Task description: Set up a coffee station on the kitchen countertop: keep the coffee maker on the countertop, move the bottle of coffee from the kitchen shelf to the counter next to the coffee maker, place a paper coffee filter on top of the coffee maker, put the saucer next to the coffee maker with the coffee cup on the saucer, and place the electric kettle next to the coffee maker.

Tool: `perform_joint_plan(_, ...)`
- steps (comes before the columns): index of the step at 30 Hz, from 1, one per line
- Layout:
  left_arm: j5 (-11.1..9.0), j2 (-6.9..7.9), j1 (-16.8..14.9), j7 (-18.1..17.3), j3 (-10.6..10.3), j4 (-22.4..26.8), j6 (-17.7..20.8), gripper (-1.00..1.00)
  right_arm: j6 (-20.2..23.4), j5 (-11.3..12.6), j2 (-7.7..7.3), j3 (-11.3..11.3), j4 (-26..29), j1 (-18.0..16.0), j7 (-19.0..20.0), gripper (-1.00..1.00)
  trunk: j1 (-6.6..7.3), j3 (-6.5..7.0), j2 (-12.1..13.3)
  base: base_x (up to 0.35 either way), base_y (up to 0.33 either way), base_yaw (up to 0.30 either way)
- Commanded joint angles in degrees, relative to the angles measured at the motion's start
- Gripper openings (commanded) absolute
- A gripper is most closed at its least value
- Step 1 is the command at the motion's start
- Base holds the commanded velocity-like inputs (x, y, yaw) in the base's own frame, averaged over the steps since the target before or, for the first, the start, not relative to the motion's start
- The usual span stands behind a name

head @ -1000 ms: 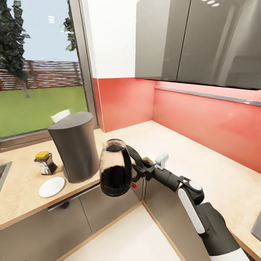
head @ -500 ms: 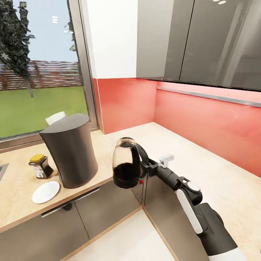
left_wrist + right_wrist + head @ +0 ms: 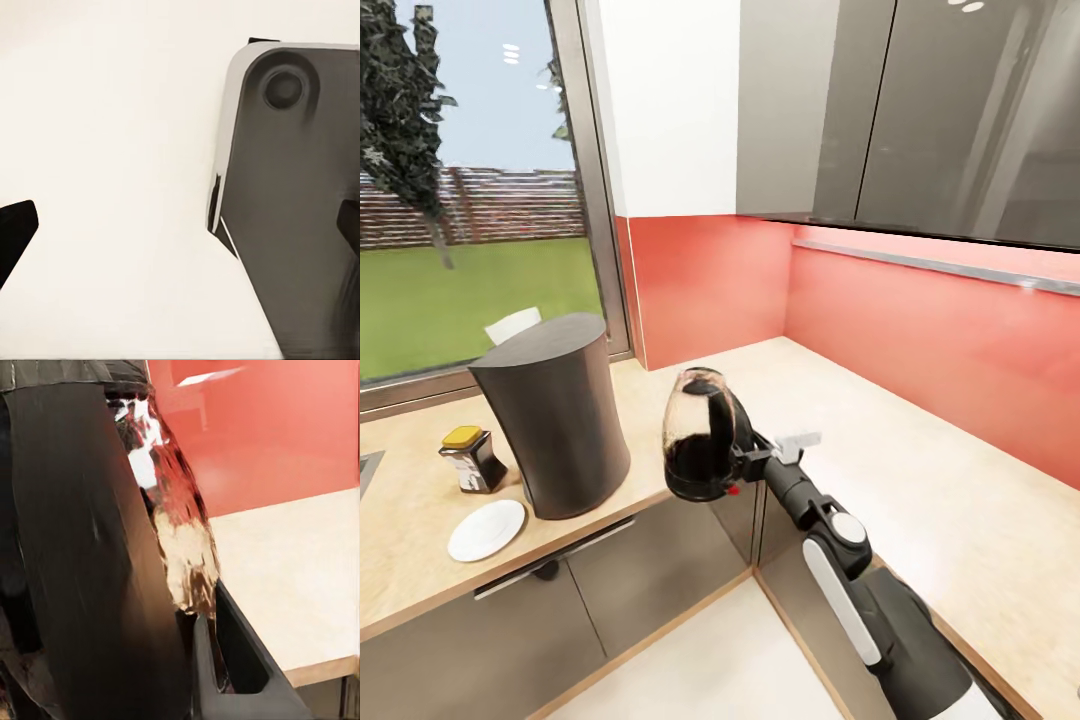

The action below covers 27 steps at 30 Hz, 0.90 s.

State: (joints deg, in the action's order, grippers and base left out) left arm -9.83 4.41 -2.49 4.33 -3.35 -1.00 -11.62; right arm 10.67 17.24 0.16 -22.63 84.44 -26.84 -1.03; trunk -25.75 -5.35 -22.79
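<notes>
The white label on the one small yellow-capped jar of dark coffee (image 3: 471, 459) is too small to read. One tall dark grey cylindrical coffee maker (image 3: 555, 414) stands on the light wood-grain tabletop (image 3: 920, 470), the jar just beside it, with one flat round white saucer (image 3: 486, 529) in front. The right arm reaches forward and up, its hand (image 3: 745, 462) pinching the black loop handle of one rounded clear-glass kettle (image 3: 698, 449), held in the air above the tabletop's front edge. The left hand's (image 3: 180, 240) fingers are spread.
</notes>
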Motion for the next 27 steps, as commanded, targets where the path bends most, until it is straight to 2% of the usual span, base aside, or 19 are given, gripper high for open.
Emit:
perform_joint_plan(1,-0.5,0.08,-0.1,0.7,-0.4,-0.9,-0.2,1.00,0.2,-0.2,-0.02,-0.1,0.2,-0.1,-0.2,-1.00,-0.03,-0.12,-0.1,0.000,0.000,0.000)
perform_joint_plan(6,-0.5,-0.16,-0.1,4.3,-0.4,-1.6,-0.2,1.00,0.2,-0.6,0.04,0.0,0.3,-0.1,-0.6,-1.00,-0.03,-0.12,-0.1,0.000,0.000,0.000)
perform_joint_plan(10,-0.5,-0.38,-0.1,4.8,-0.4,-1.6,-0.2,1.00,0.1,-0.3,0.11,0.0,0.4,-0.1,-10.5,-1.00,-0.03,-0.12,-0.1,0.000,0.000,0.164)
perform_joint_plan(12,-0.5,-0.41,-0.1,4.8,-0.4,-1.6,-0.2,1.00,0.1,-0.2,0.11,0.0,0.4,-0.1,-12.0,-1.00,-0.03,-0.12,-0.1,0.000,0.000,0.264)
perform_joint_plan(19,-0.5,-0.37,-0.1,4.8,-0.4,-1.6,-0.1,1.00,0.1,-0.4,0.02,0.0,0.3,-0.1,-12.7,-1.00,-0.03,-0.12,-0.1,0.089,-0.001,0.276)
perform_joint_plan(24,-0.5,-0.37,-0.1,4.8,-0.4,-1.6,-0.1,1.00,0.0,-0.5,-0.04,0.0,0.2,-0.1,-12.7,-1.00,-0.03,-0.12,-0.1,0.266,-0.123,0.277)
perform_joint_plan(27,-0.5,-0.37,-0.1,4.8,-0.4,-1.6,-0.2,1.00,-0.5,-0.6,-0.56,0.1,-0.9,-0.1,-12.5,-1.00,-0.03,-0.12,-0.1,0.289,-0.169,0.128)
